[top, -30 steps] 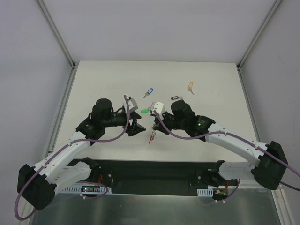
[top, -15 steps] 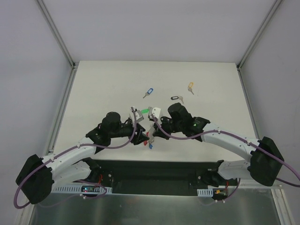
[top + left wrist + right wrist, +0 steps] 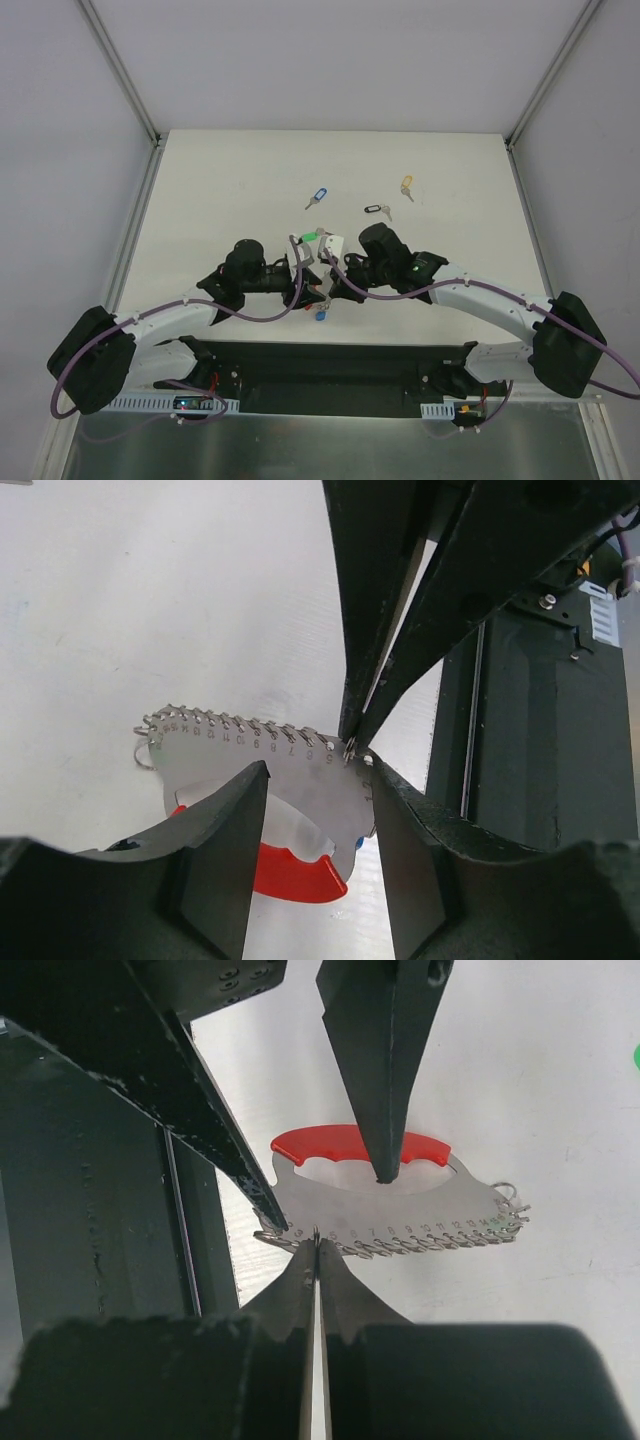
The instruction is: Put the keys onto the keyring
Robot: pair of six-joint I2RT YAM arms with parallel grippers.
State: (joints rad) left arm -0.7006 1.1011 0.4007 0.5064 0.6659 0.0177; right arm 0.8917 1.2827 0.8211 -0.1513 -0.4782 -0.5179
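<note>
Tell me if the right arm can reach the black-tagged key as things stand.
Probably yes: the black-tagged key lies bare on the table just beyond the right gripper, nothing between. But that gripper is shut on the keyring.

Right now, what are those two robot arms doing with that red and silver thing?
They share the keyring, a silver plate with a red grip and little wire loops along its edge. The right tool pinches that looped edge; the left tool straddles the plate. One blue tag shows right beside it. The other blue key, black key, yellow key and green key lie loose on the table.
</note>
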